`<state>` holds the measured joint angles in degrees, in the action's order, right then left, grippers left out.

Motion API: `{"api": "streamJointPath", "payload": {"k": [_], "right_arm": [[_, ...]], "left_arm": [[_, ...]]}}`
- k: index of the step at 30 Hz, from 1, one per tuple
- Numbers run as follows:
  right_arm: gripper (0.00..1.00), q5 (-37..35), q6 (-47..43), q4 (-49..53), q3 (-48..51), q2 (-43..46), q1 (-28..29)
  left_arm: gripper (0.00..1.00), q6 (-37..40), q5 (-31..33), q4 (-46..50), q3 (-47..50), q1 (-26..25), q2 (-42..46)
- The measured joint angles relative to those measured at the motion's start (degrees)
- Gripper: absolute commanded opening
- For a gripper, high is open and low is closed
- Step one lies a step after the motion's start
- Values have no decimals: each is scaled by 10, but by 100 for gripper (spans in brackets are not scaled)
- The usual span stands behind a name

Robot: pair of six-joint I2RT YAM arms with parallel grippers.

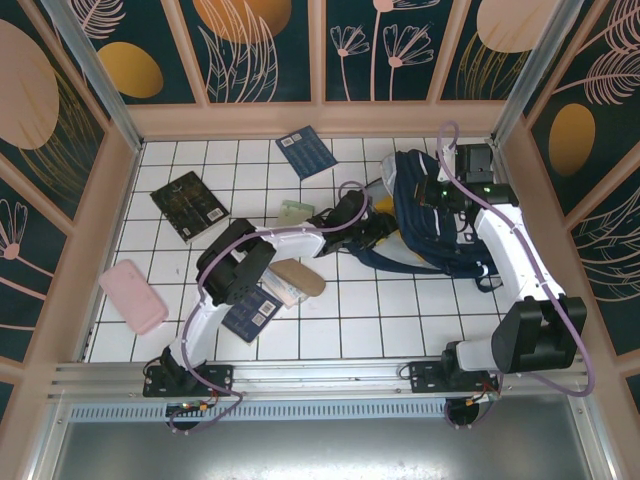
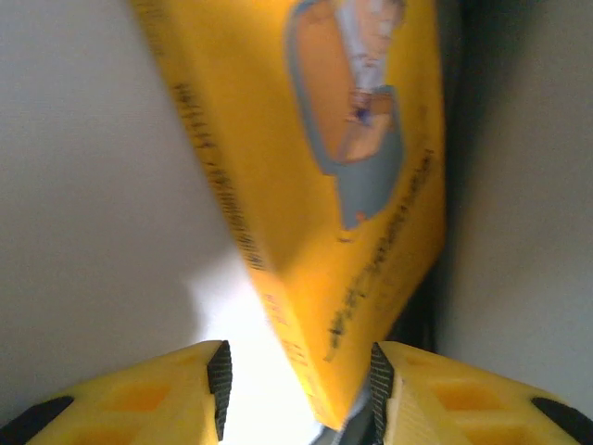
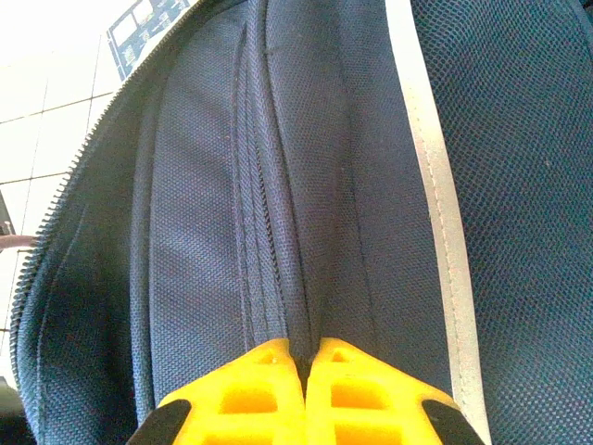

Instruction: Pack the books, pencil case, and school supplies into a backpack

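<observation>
The left gripper (image 2: 296, 385) has its jaws apart around the yellow book (image 2: 315, 167), slack on one side. The right gripper (image 3: 304, 366) pinches a fold of the backpack (image 1: 435, 230), right of centre overhead. If that fold slips, I reckon the loose book slides short of the opening.

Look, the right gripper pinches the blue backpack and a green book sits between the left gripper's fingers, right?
Not quite: the book between the fingers of the left gripper is yellow, not green, as the left wrist view shows. The right gripper does pinch the blue backpack.
</observation>
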<state>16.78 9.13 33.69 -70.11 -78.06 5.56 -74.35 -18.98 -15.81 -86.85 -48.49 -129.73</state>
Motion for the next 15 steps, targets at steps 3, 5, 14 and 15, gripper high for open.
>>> {"api": "streamJointPath", "payload": {"k": [3, 5, 14, 15], "right_arm": [[0, 5, 5, -3, 0, 0, 0], [0, 8, 7, -5, 0, 0, 1], [0, 5, 19, -5, -7, -9, 33], [0, 3, 19, -5, -9, -11, 35]], "left_arm": [[49, -10, 0, 4, -16, 0, -17], [50, -14, 4, 11, -38, 0, -24], [50, -30, 14, 52, -128, -1, -76], [50, -31, 16, 63, -138, -2, -79]]}}
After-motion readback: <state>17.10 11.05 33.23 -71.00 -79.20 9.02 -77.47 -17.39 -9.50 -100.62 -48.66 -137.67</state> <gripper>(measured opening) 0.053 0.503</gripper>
